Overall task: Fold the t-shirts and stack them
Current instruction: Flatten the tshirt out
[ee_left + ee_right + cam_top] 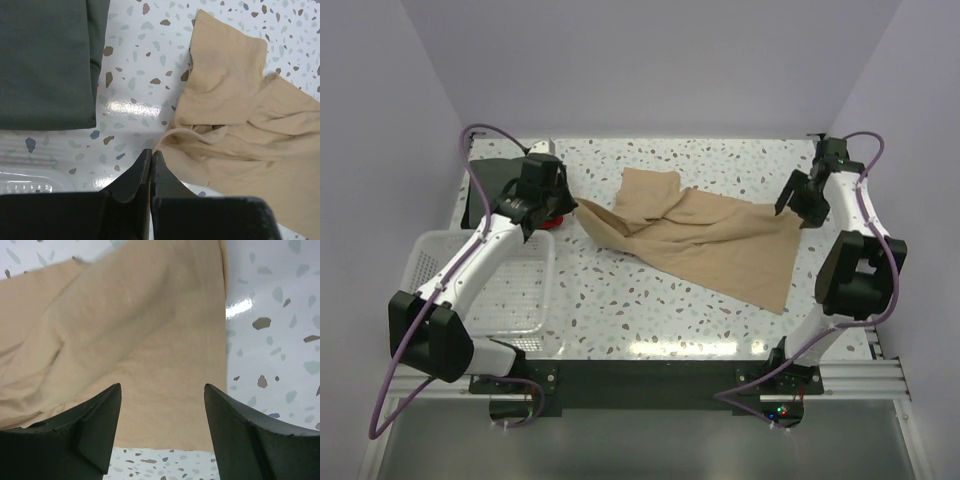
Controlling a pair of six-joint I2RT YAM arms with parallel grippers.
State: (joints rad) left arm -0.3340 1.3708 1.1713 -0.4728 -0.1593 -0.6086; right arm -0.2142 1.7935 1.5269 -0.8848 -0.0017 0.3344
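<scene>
The tan t-shirt [705, 235] lies crumpled and partly spread across the middle of the table. Its left tip is drawn out to my left gripper [566, 206]. In the left wrist view that gripper [151, 152] is shut, with the gathered edge of the tan t-shirt [235, 125] meeting its fingertips. A folded dark grey-green t-shirt [492, 178] [45, 60] lies at the back left. A thin red edge [552, 222] shows beside the left gripper. My right gripper [798, 205] [162, 386] hangs open above the tan t-shirt's right corner [165, 390], holding nothing.
A white mesh basket [430, 262] stands at the front left under the left arm, and its rim [25, 186] shows in the left wrist view. Speckled tabletop [620, 300] lies bare in front of the tan t-shirt. Walls close in the table on three sides.
</scene>
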